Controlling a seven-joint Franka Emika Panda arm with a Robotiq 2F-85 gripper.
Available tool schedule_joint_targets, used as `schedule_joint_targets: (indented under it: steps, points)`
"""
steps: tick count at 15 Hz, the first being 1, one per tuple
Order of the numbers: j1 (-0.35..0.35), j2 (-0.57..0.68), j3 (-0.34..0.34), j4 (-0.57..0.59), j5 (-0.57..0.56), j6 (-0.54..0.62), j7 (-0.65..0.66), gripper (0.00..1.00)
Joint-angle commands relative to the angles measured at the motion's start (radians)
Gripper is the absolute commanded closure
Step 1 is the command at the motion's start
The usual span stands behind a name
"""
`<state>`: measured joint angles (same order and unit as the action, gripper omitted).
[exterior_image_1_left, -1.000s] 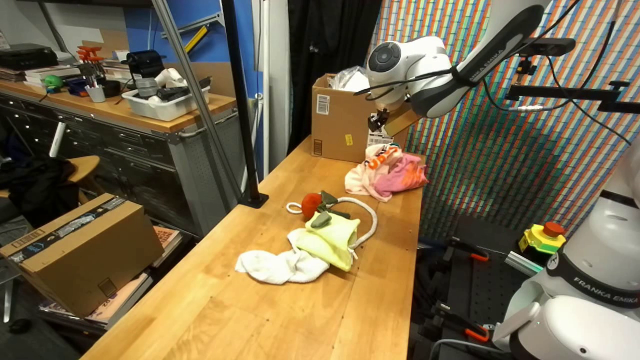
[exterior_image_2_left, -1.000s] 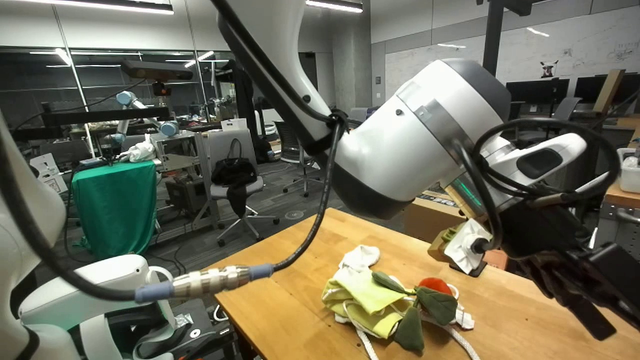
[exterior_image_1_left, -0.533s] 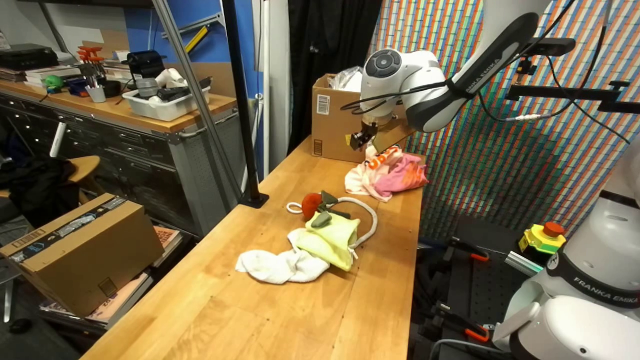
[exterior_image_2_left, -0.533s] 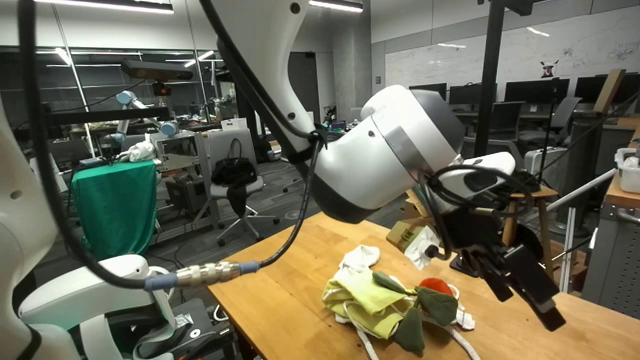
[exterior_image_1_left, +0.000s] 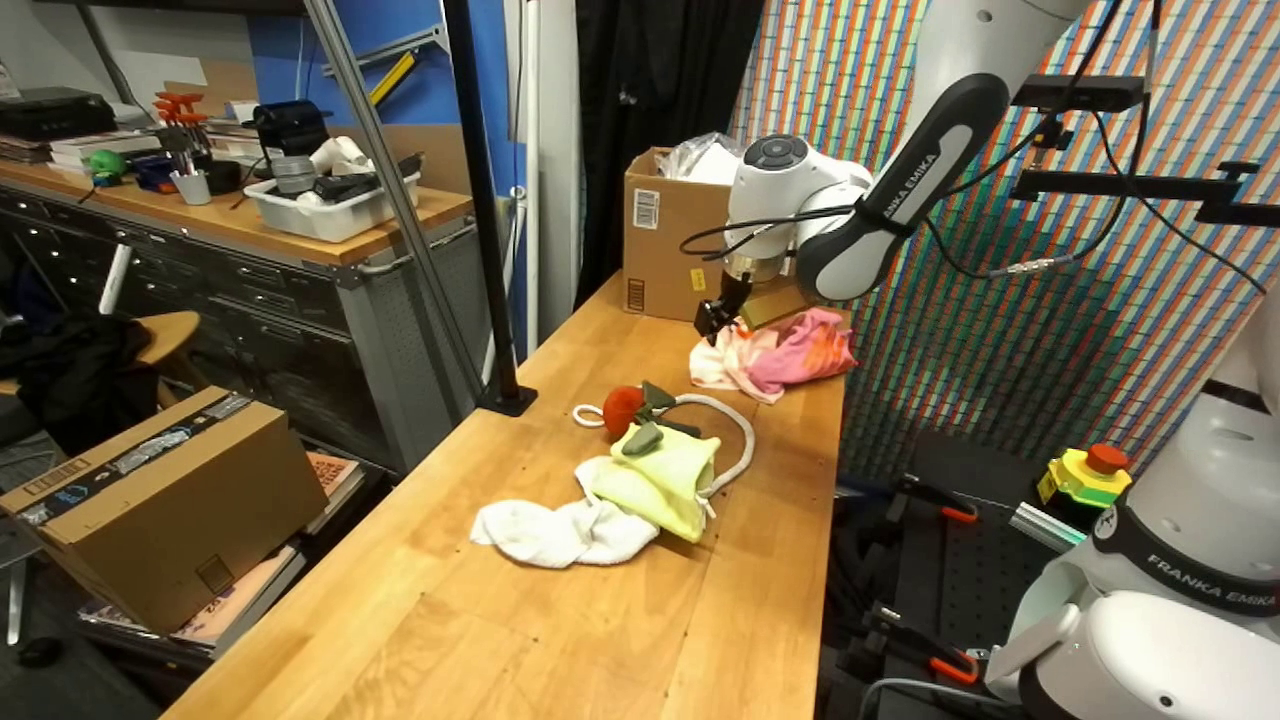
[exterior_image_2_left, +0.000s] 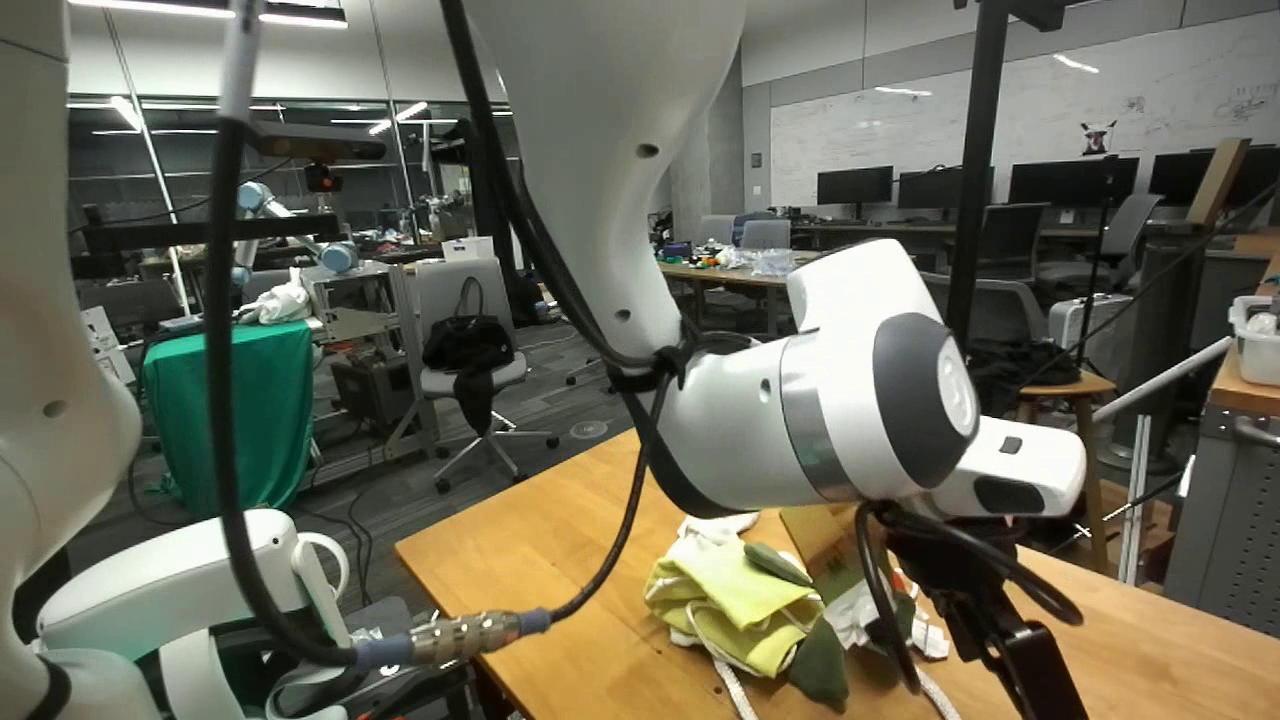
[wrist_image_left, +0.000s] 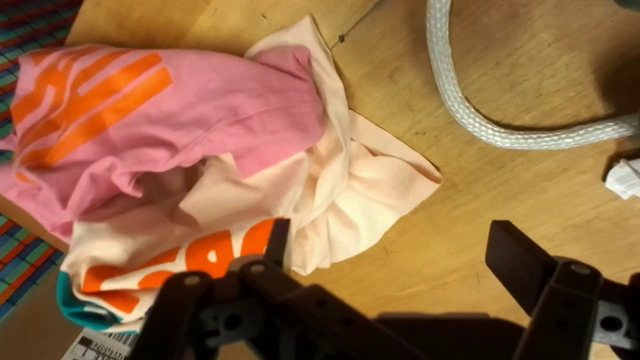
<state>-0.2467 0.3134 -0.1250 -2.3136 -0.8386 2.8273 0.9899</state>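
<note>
The pink-and-cream cloth (wrist_image_left: 215, 165) lay crumpled on the table (exterior_image_1_left: 560, 650), below the gripper (wrist_image_left: 390, 245) and mostly to one side of its gap. The jaws stood wide apart, holding nothing. Just beyond the cloth in an exterior view, a cardboard box (exterior_image_1_left: 668, 245) held clear plastic (exterior_image_1_left: 685, 158); on a workbench (exterior_image_1_left: 440, 203), a white tub (exterior_image_1_left: 335, 220) held grey and black items (exterior_image_1_left: 345, 188).

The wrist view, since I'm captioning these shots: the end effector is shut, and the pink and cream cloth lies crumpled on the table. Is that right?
Not quite: the wrist view shows the end effector open, its fingers wide apart. The rest holds: the pink and cream cloth lies crumpled on the table.
</note>
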Motion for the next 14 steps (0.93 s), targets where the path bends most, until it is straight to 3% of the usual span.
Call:
schedule_joint_targets:
  steps: [1, 2, 8, 14]
  points:
    - [-0.052, 0.055, 0.015, 0.054, 0.078, 0.013, -0.069, 0.00]
    - [0.014, 0.062, -0.056, 0.056, 0.149, 0.022, -0.121, 0.00]
    - [0.134, 0.130, -0.227, 0.135, 0.177, 0.033, -0.085, 0.00]
    - [0.187, 0.207, -0.307, 0.179, 0.219, 0.045, -0.076, 0.00]
